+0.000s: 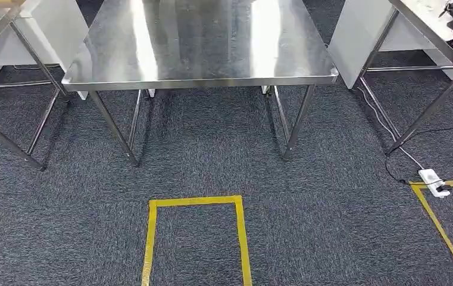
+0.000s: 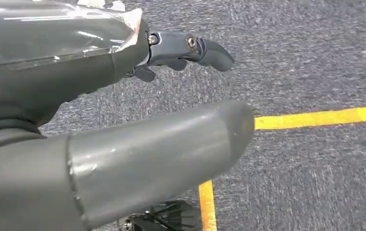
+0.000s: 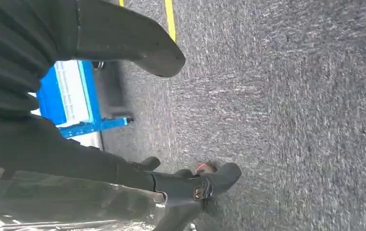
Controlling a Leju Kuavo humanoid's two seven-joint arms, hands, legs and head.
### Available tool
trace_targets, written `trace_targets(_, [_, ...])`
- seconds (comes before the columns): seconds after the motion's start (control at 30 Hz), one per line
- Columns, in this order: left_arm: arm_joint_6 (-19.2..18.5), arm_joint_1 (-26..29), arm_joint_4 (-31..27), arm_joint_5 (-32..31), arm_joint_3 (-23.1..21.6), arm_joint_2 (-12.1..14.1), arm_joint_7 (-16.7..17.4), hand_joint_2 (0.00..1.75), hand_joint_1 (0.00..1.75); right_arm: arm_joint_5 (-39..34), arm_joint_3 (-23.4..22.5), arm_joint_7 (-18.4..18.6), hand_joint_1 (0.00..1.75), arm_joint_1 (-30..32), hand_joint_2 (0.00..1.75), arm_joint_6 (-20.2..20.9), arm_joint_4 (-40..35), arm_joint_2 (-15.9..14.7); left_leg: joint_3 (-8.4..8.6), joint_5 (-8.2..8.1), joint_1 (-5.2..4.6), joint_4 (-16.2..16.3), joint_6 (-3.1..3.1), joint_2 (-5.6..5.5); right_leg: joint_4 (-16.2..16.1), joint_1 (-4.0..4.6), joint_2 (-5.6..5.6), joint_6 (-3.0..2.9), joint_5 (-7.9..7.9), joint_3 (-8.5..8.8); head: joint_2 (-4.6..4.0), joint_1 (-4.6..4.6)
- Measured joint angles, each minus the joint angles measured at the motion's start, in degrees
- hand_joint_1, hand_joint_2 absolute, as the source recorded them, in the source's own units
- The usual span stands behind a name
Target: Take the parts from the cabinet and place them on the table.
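I count three steel tables (image 1: pixel 200 77) — one at 12 o'clock; left hand (image 2: pixel 123 144) and right hand (image 3: pixel 99 159) hang with fingers spread, holding nothing — over carpet (image 1: pixel 331 226)

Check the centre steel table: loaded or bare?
Bare. In the head view the steel table shows just reflections on its top, no parts. The tables at either edge are cut off, but each has something on it.

No readable text, labels, brands or numbers anywhere. Only floor markings: yellow tape (image 1: pixel 194 201) forming an open rectangle on the grey carpet (image 1: pixel 331 226) in front of the steel table (image 1: pixel 200 77), and another yellow tape corner (image 1: pixel 439 220) off to the right.
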Motion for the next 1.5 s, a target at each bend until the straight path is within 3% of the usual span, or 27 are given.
trace_targets(0.07, [0.0,0.0,0.0,0.0,0.0,0.1,0.0,0.0,0.0,0.0,0.0,0.0,0.0,0.0,1.75,0.0,0.0,0.1,5.17,4.76,0.27,-9.6,0.17,0.04,0.4,-0.08,0.14,0.05,-0.04,-0.04,0.0,-0.02])
trace_targets(0.1, [0.0,-0.1,0.0,0.0,0.0,0.1,0.0,0.0,0.0,0.1,0.0,0.0,0.0,-0.1,1.75,0.0,0.0,0.2,7.17,5.55,0.33,-13.7,0.42,-0.02,0.5,-0.06,0.17,0.1,-0.06,-0.09,0.0,-0.04])
trace_targets(0.13, [0.0,-0.1,0.0,0.0,0.0,0.1,0.0,0.0,0.0,0.1,0.0,0.0,0.0,-0.1,1.75,0.0,0.0,0.2,7.61,4.99,-0.08,-14.5,0.49,-0.09,0.6,0.66,0.16,0.57,-0.15,-0.38,0.0,-0.11])
trace_targets(0.23, [0.0,-0.1,0.0,0.0,0.0,0.1,0.0,0.0,0.0,0.1,0.0,0.0,0.0,-0.2,1.75,0.0,0.0,0.2,6.91,5.41,-0.8,-14.4,1.61,-0.22,0.3,0.53,0.15,2.0,0.44,-1.07,0.0,-0.07])
trace_targets(0.3, [0.0,-0.2,0.0,0.0,0.0,0.0,0.0,0.0,0.0,0.2,0.0,0.0,0.0,-0.2,1.75,-0.1,0.0,0.1,7.11,6.55,-0.53,-15.8,3.02,0.04,1.4,0.41,0.14,2.54,-0.37,-1.59,0.0,-0.02])
trace_targets(0.33, [0.0,-0.2,0.0,0.0,0.0,0.0,0.0,0.0,0.0,0.2,0.0,0.0,0.0,-0.2,1.75,-0.1,0.0,0.1,6.89,6.77,-0.57,-15.9,3.44,0.08,3.8,0.43,0.14,2.1,-2.26,-2.85,0.0,0.04])
trace_targets(0.4, [0.0,-0.2,0.0,0.0,0.0,0.1,0.0,0.0,0.0,0.2,0.0,0.0,0.0,-0.2,1.75,-0.1,0.0,0.2,6.23,7.14,-0.78,-15.9,3.8,0.19,13.5,0.19,0.15,1.53,-6.81,-7.21,0.0,0.24])
trace_targets(0.47, [0.0,-0.2,0.0,0.0,0.0,0.1,0.0,0.0,0.0,0.1,0.0,0.0,0.0,0.0,1.75,-0.1,0.0,0.2,5.7,7.48,-0.88,-15.8,3.78,0.19,18.7,0.19,0.16,1.97,-8.28,-9.25,0.0,0.35])
trace_targets(0.5, [0.0,-0.2,0.0,0.0,0.0,0.0,0.0,0.0,0.0,0.1,0.0,0.0,0.0,0.0,1.75,-0.1,0.0,0.1,5.51,7.67,-0.92,-15.8,3.62,0.15,17.1,0.23,0.15,2.53,-7.43,-8.14,0.0,0.33])
trace_targets(0.6, [0.0,-0.2,0.0,0.0,0.0,-0.1,0.0,0.0,0.0,0.0,0.0,0.0,0.0,-0.1,1.75,-0.1,0.0,0.0,5.38,8.01,-0.91,-15.7,3.1,0.11,1.1,0.17,0.12,3.63,-2.07,1.06,0.0,0.42])
trace_targets(0.73, [0.0,-0.2,0.0,0.0,0.0,-0.1,0.0,0.0,0.0,0.1,0.0,0.0,0.0,-0.2,1.75,-0.1,0.0,0.0,5.34,8.41,-1.21,-15.6,1.91,0.12,-0.3,1.09,0.22,1.82,-1.42,0.91,0.0,0.35])
trace_targets(0.77, [0.0,-0.2,0.0,0.0,0.0,-0.1,0.0,0.0,0.0,0.1,0.0,0.0,0.0,-0.2,1.75,-0.1,0.0,0.0,5.24,8.6,-1.19,-15.6,1.58,0.11,-0.5,0.81,0.18,1.33,-1.08,0.83,0.0,0.42])
trace_targets(0.8, [0.0,-0.2,0.0,0.0,0.0,0.0,0.0,0.0,0.0,0.1,0.0,0.0,0.0,-0.2,1.75,-0.1,0.0,0.1,4.73,8.04,-0.86,-14.9,1.41,0.0,-0.7,-0.21,0.07,0.73,-0.62,1.0,0.0,0.44])
trace_targets(0.83, [0.0,-0.2,0.0,0.0,0.0,0.0,0.0,0.0,0.0,0.1,0.0,0.0,0.0,-0.3,1.75,-0.1,0.0,0.0,3.7,5.63,-0.77,-12.7,1.02,-0.01,-0.7,-0.06,0.07,0.01,-0.27,0.92,0.0,0.11])
trace_targets(0.9, [0.0,-0.2,0.0,0.0,0.0,0.0,0.0,0.0,0.0,0.2,0.0,0.0,0.0,-0.2,1.75,-0.1,0.0,0.0,0.32,0.35,-0.53,-4.2,0.37,-0.04,-0.6,0.08,-0.02,-0.24,-0.04,0.47,0.0,-0.13])
trace_targets(0.93, [0.0,-0.1,0.0,0.0,0.0,0.0,0.0,0.0,0.0,0.2,0.0,0.0,0.0,-0.1,1.75,-0.1,0.0,0.0,-1.48,-1.53,-0.48,0.5,0.07,-0.03,-0.6,0.23,-0.08,-0.36,0.04,0.23,0.0,-0.17])
trace_targets(0.97, [0.0,-0.1,0.0,0.0,0.0,0.0,0.0,0.0,0.0,0.2,0.0,0.0,0.0,0.0,1.75,-0.1,0.0,0.0,-2.19,-1.9,-0.38,2.7,-0.06,-0.03,-0.5,0.29,-0.08,-0.31,0.08,0.12,0.0,-0.17])
trace_targets(1.03, [0.0,0.0,0.0,0.0,0.0,0.0,0.0,0.0,0.0,0.1,0.0,0.0,0.0,0.0,1.75,-0.1,0.0,0.1,0.18,0.89,-0.26,-1.0,0.1,-0.02,-0.2,0.3,-0.05,-0.29,0.07,0.02,0.0,-0.17])
trace_targets(1.1, [-0.2,-0.1,0.0,-0.2,0.0,0.0,0.1,0.0,0.0,-1.0,0.0,-0.6,0.0,0.0,1.75,1.5,0.0,0.4,5.81,5.56,-0.25,-11.4,0.68,-0.06,0.0,0.31,0.11,-0.25,0.05,0.09,0.0,-0.2])
trace_targets(1.13, [-0.8,-0.2,0.0,-0.8,0.0,0.1,0.6,0.0,0.0,-3.4,-0.5,-2.0,0.0,-0.1,1.75,5.8,0.0,0.5,7.5,5.58,-0.51,-14.5,1.18,-0.17,0.1,0.76,0.14,-0.16,0.03,-0.12,0.0,-0.24])
trace_targets(1.23, [-1.7,-0.1,0.0,-1.6,-0.3,0.1,1.2,0.0,0.0,-6.6,-2.9,-3.6,0.0,-0.4,1.75,20.7,0.0,0.7,6.97,5.74,-0.85,-14.9,1.59,-0.16,0.1,0.89,0.08,0.84,0.43,-0.79,0.0,-0.22])
trace_targets(1.3, [-2.3,-0.2,0.0,-1.7,-0.4,0.0,1.4,0.0,0.0,-7.3,-3.8,-3.9,0.0,-0.4,1.75,22.0,0.2,1.1,7.24,6.81,-0.24,-16.4,2.77,0.08,0.5,1.11,0.07,1.64,0.02,-1.35,0.0,-0.2])
trace_targets(1.33, [-2.7,-0.2,0.0,-1.7,-0.4,-0.1,1.4,0.0,0.0,-7.6,-4.2,-3.9,0.0,-0.4,1.75,22.5,0.2,1.2,7.21,7.08,-0.44,-16.6,3.13,0.14,2.0,1.03,0.14,1.43,-1.17,-2.04,0.0,-0.13])
trace_targets(1.4, [-3.7,-0.2,0.0,-1.7,-0.6,-0.1,1.6,0.0,0.0,-7.9,-5.0,-4.0,0.0,-0.4,1.75,22.8,0.2,1.2,6.61,7.41,-0.64,-16.6,3.52,0.22,10.8,0.64,0.15,0.69,-5.6,-6.08,0.0,-0.02])
trace_targets(1.43, [-4.3,-0.2,0.0,-1.7,-0.7,-0.1,1.6,0.0,0.0,-8.0,-5.4,-4.0,0.0,-0.3,1.75,23.0,0.2,1.1,6.32,7.57,-0.69,-16.6,3.54,0.25,15.2,0.43,0.15,0.71,-7.29,-8.01,0.0,-0.04])
trace_targets(1.47, [-5.0,-0.2,0.0,-1.7,-0.8,-0.1,1.7,0.0,0.0,-8.1,-5.7,-4.0,0.0,-0.3,1.75,23.3,0.2,1.1,6.04,7.74,-0.69,-16.5,3.46,0.25,18.2,0.39,0.14,1.11,-8.09,-9.18,0.0,0.0])
trace_targets(1.5, [-5.5,-0.1,0.0,-1.7,-0.8,-0.2,1.8,0.0,0.0,-8.2,-5.8,-4.0,0.0,-0.3,1.75,23.5,0.2,1.0,5.9,7.87,-0.68,-16.5,3.33,0.25,18.2,0.28,0.14,1.54,-7.83,-8.96,0.0,0.02])
